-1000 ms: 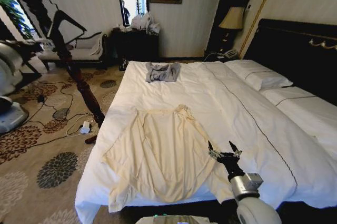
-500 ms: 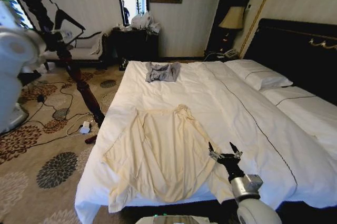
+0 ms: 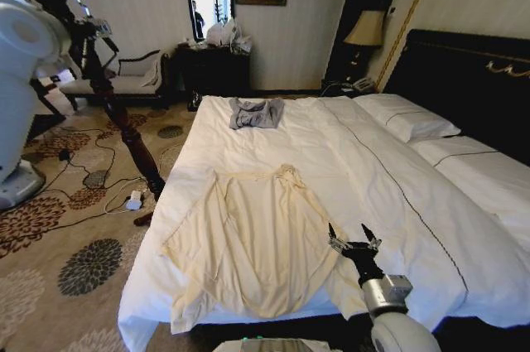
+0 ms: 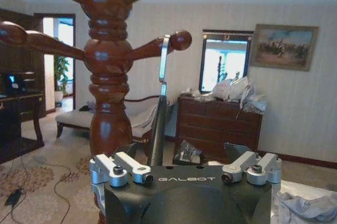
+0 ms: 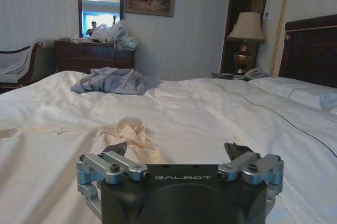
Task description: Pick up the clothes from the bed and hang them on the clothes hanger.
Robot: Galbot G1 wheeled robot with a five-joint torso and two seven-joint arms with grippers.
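**Hanger first, shirt not picked up yet**

So the clothes [image 3: 248, 244] lie spread flat on the bed [image 3: 389, 178], near its foot edge, untouched. The right gripper [image 3: 354, 243] hovers low just beside the garment's edge, jaws spread wide and empty. The left gripper [image 4: 184, 168] is up at the wooden coat stand [image 4: 108, 71], jaws open either side of the clothes hanger [image 4: 158, 129], which hangs by its hook off a peg. My guess: this is the fetch-the-hanger step, and next it needs a clean pinch on that thin bar, then a lift off the peg.

Clutter-wise: grey garment [image 3: 255, 113] further up the bed, well apart. Cables [image 3: 91, 178] on the carpet around the stand's base.
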